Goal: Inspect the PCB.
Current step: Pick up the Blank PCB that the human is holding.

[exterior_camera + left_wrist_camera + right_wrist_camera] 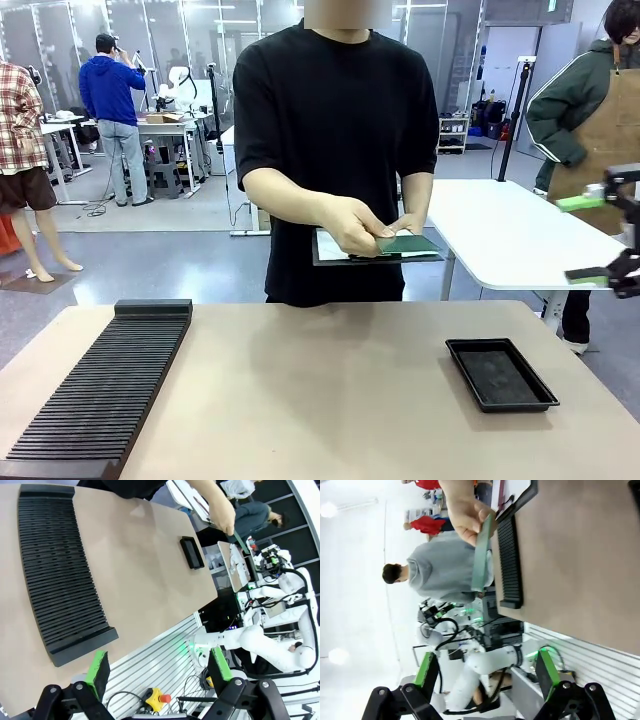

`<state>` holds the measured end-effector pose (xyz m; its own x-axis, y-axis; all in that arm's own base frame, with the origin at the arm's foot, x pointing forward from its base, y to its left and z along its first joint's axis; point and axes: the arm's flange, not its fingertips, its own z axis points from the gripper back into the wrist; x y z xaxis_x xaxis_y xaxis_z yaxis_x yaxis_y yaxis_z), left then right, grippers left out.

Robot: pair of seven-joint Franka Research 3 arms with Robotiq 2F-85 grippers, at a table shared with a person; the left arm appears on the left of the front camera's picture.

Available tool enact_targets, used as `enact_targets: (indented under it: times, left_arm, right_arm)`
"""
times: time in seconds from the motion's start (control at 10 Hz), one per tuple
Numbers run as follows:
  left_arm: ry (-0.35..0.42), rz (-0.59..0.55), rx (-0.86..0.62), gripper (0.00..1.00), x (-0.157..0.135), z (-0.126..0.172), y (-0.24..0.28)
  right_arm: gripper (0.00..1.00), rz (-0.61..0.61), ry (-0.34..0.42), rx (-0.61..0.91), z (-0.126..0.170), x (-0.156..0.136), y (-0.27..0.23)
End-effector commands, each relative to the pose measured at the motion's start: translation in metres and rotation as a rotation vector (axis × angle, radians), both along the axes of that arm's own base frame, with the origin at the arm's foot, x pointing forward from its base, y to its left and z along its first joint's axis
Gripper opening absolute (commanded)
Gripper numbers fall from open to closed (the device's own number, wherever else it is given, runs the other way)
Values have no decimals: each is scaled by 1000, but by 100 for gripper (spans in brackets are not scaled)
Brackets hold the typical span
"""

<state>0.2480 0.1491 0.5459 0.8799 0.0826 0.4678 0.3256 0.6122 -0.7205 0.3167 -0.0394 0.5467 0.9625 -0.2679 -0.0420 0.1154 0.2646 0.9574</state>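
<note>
Across the table, the person's hand (355, 222) holds the green PCB (407, 243) at waist height, above a clipboard (330, 248) with white paper. Seen from the right wrist, the PCB (482, 555) appears edge-on in the person's hand (465, 520), far beyond my open right gripper (486, 669). That right gripper (583, 238) hovers open and empty off the table's right side. My left gripper (159, 665) is open with nothing in it, back beyond the table's near edge. The PCB (240, 541) is a thin dark sliver under the person's hand in the left wrist view.
A shallow black tray (500, 373) lies at the right of the tan table (320, 400). A long black slotted rack (100, 390) runs along the left side. A white table (510, 235) stands behind the person, and other people are farther off.
</note>
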Motion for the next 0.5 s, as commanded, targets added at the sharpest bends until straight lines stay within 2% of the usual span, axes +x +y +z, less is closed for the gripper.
enact_targets:
  times: [0.0, 0.1, 0.4]
  left_arm:
    - [2, -3, 6, 100, 0, 1, -2]
    - [2, -3, 6, 100, 0, 1, -2]
    - [2, -3, 6, 100, 0, 1, -2]
  right_arm:
    - [100, -13, 79, 41, -4, 16, 23]
    - [100, 3, 119, 79, -9, 23, 39]
    - [100, 25, 178, 129, -31, 45, 70]
